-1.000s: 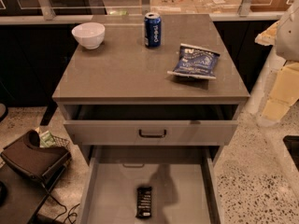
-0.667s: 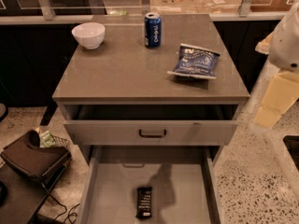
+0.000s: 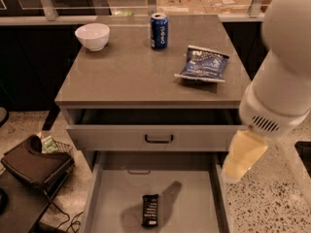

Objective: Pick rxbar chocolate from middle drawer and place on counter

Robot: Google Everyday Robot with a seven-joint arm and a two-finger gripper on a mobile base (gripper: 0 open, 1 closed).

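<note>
At six o'clock, the rxbar chocolate (image 3: 150, 210) lies flat on the open middle drawer's (image 3: 194, 205) floor. At four o'clock, the claw (image 3: 243, 157) hangs near the drawer's right wall; I cannot tell how wide it is. Going down, it might clip that wall.
</note>
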